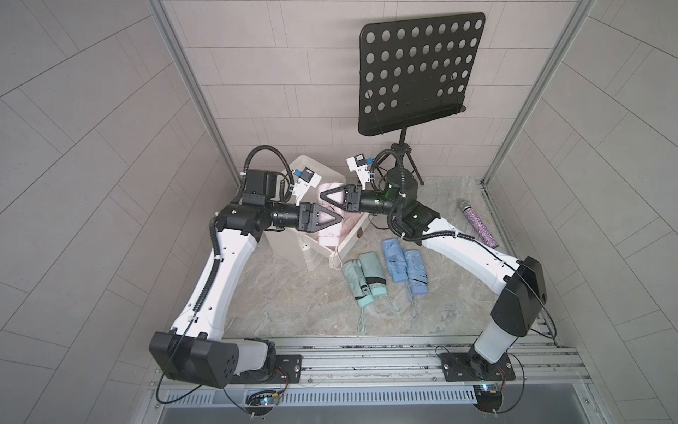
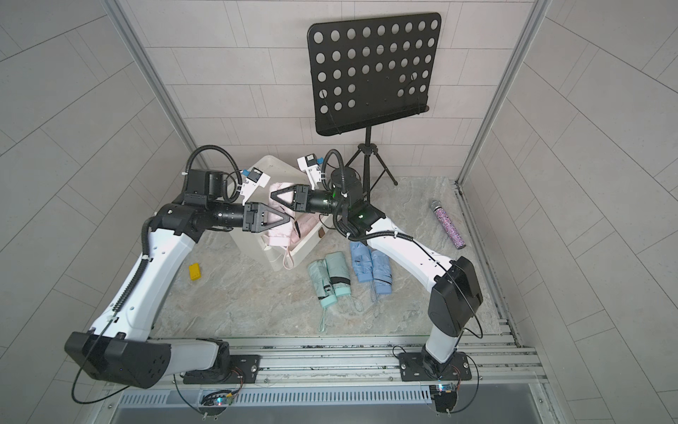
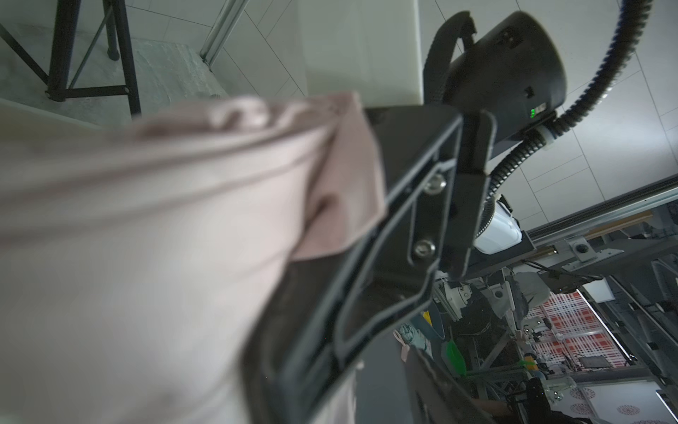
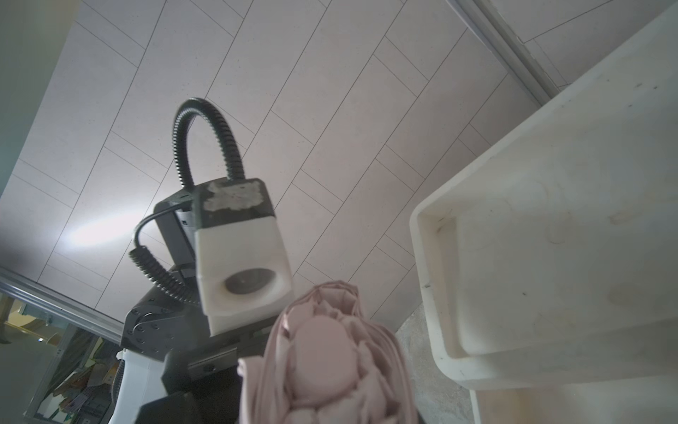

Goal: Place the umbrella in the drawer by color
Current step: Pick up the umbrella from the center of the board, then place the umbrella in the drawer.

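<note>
A pink umbrella (image 1: 329, 229) hangs over the open top drawer (image 1: 353, 240) of the white drawer unit (image 1: 288, 246), between my two grippers. My right gripper (image 1: 323, 196) is shut on its upper end, which fills the low centre of the right wrist view as pink folds (image 4: 330, 359). My left gripper (image 1: 340, 217) reaches the umbrella's middle from the other side with its jaws apart. The left wrist view shows the pink fabric (image 3: 146, 238) pressed by a right finger (image 3: 422, 220). Another pink umbrella (image 1: 353, 220) lies in the drawer. Two green umbrellas (image 1: 363, 275) and two blue umbrellas (image 1: 403, 264) lie on the floor.
A black music stand (image 1: 418, 73) rises behind the right arm. A glittery microphone (image 1: 480, 224) lies at the right edge of the stone floor. A yellow block (image 2: 195, 271) sits beside the left arm. Walls close in on three sides.
</note>
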Tool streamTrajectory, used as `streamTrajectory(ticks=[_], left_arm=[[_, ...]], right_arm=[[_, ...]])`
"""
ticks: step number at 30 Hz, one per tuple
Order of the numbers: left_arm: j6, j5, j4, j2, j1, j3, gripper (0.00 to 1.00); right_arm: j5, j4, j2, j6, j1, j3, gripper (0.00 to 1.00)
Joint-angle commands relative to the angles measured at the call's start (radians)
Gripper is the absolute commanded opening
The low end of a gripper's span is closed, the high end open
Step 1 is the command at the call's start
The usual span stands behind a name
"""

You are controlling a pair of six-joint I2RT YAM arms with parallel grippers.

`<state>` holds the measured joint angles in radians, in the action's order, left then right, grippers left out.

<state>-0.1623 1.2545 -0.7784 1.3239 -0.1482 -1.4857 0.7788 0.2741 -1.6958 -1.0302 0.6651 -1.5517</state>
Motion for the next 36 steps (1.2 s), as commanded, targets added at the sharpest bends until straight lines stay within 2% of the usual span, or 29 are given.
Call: streamTrajectory(ticks=[1,7,10,15,20,27,36], left_arm=[[0.049,-0.063,-0.002,-0.025,0.007,-0.052,0.86],[0.09,-0.154,-0.077,-0.001,0.052,-0.095,0.91],[0.116,-0.22,-0.111,-0.001,0.101,-0.123,0.91],[0.167,-0.36,-0.132,-0.035,0.182,-0.161,0.91],[0.209,-0.479,-0.124,-0.084,0.196,-0.16,0.91],[0.23,-0.525,-0.113,-0.126,0.203,-0.135,0.91],[0.247,-0.53,-0.097,-0.167,0.229,-0.085,0.91]], right_arm=[[-0.02,-0.004,0.049,-0.01,-0.023,0.009,0.27],[-0.066,0.011,0.073,-0.044,-0.067,0.028,0.27],[-0.108,-0.01,0.074,-0.063,-0.085,0.023,0.27],[-0.26,-0.172,0.065,-0.053,-0.09,-0.011,0.27],[-0.391,-0.322,0.034,-0.071,-0.082,-0.072,0.28],[-0.518,-0.434,-0.029,-0.139,-0.075,-0.135,0.28],[-0.586,-0.482,-0.134,-0.236,-0.058,-0.176,0.28]])
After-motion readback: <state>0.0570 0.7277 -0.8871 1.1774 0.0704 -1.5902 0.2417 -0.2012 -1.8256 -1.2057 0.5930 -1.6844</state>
